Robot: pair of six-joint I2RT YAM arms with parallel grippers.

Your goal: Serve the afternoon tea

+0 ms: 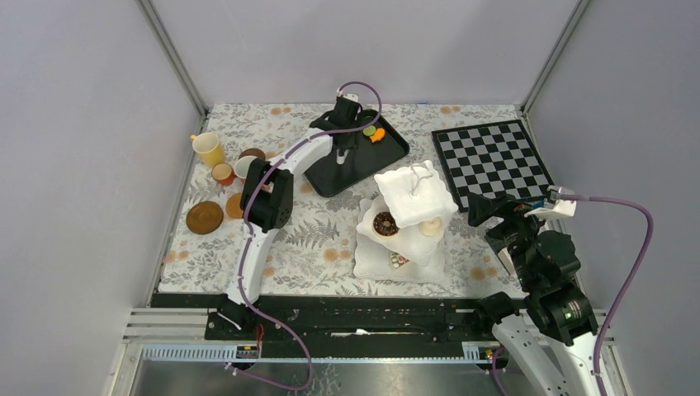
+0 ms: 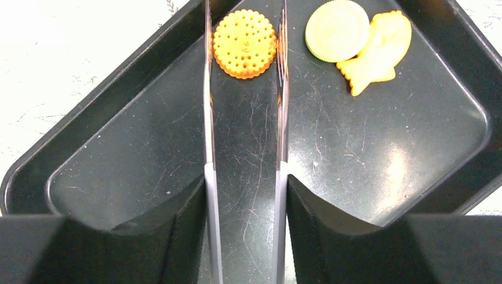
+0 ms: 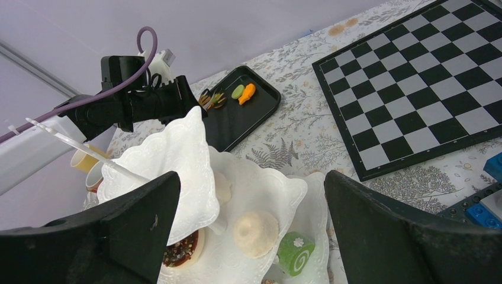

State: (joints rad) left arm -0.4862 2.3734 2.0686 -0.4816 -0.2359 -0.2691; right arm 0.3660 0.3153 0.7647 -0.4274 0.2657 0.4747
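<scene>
While grey walls [image 1: 82, 124] close round the flowered tabletop [image 1: 314, 247], my left claw [image 2: 245, 195] hangs over the black tray [image 2: 385, 154] at the far edge. It is pinching silver tongs [image 2: 208, 118], whose tips sit either side of an orange biscuit [image 2: 244, 43] in the tray's corner. My right claw [image 3: 251, 177], spread wide and empty, faces the white stand [image 1: 413, 198] near the front edge; the yellow cup [image 1: 208, 148] sits by the left edge
</scene>
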